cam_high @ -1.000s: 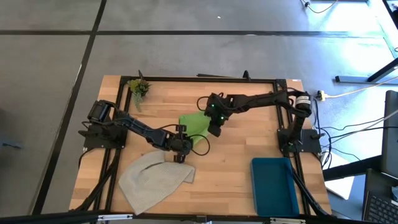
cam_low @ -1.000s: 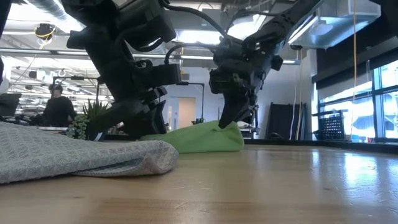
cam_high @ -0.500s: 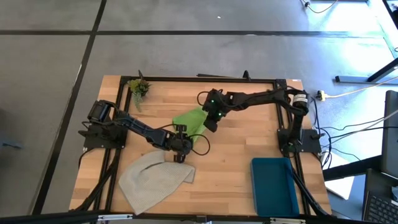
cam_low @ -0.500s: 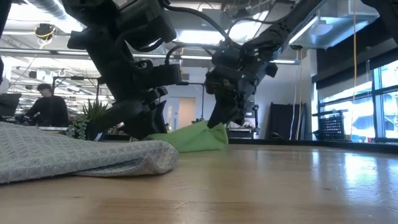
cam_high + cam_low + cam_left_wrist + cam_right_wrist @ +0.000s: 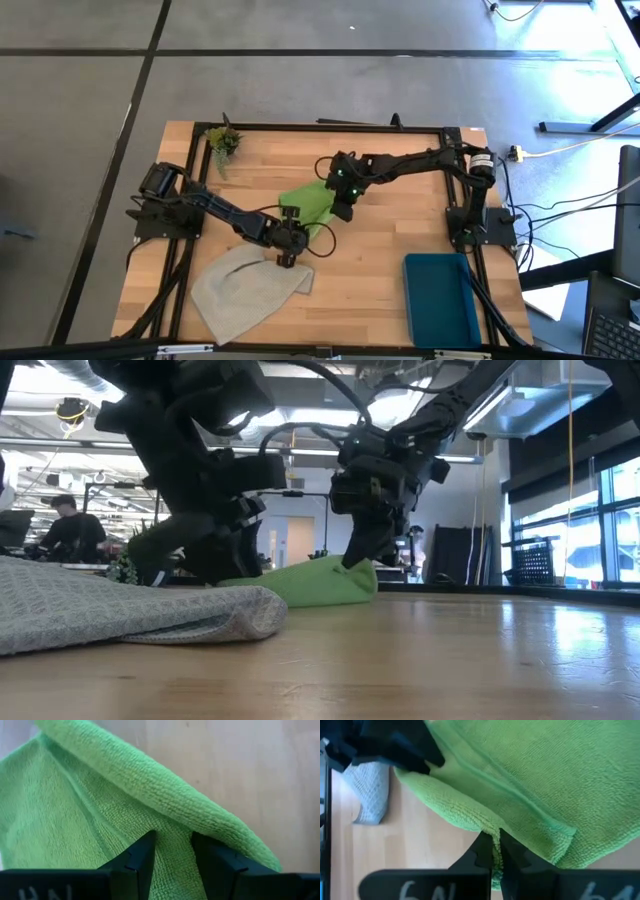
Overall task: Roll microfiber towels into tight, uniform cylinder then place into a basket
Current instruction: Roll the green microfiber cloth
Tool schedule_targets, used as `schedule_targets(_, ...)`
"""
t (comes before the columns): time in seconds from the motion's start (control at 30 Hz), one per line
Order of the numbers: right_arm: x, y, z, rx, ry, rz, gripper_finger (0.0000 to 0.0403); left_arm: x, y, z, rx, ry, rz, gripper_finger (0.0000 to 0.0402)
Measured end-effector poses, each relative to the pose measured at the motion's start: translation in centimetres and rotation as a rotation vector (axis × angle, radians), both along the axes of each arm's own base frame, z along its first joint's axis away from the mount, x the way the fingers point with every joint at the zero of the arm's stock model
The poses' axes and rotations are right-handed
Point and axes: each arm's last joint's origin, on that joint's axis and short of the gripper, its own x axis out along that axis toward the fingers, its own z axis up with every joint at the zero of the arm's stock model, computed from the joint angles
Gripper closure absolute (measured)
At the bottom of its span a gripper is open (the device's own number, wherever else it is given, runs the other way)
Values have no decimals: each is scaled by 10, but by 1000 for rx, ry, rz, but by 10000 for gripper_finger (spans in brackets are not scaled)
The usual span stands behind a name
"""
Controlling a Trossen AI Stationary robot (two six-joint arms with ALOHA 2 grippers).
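We saw the right gripper [image 5: 496,851] pinched closed on an edge of the lime green towel [image 5: 308,203] near the middle of the wooden table [image 5: 380,250], while the left gripper [image 5: 172,851] was open at the same towel. The grey-beige towel [image 5: 245,288] lay crumpled at the table's front-left, the teal basket [image 5: 440,298] at front-right. Beyond the table, a person [image 5: 62,532] sat in an open room with tall windows [image 5: 610,530].

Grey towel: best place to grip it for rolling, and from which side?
Take the grey towel at its narrow end nearest the left hand, coming straight down from above. It lies flat and crumpled on the table with that end folded into a thicker edge, easier to pinch. The right hand is shut on the green towel.
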Motion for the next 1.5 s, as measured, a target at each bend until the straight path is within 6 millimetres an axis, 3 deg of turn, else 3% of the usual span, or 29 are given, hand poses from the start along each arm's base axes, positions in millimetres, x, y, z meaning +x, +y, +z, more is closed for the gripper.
schedule_targets(0.43, 8, 53, 0, 29, 57, 32, 391, -11, -33, 0, -104, 4, -9, 269)
schedule_targets(0.6, 10, 64, 0, 35, 49, 52, 391, -15, -42, 0, -121, 6, -38, 269)
schedule_targets(1.1, 11, 61, 2, 103, 20, 87, 391, -15, -44, 0, -127, 4, -29, 269)
schedule_targets(1.5, 14, 28, 3, 219, -43, 25, 391, -15, -44, 0, -125, 3, -32, 269)
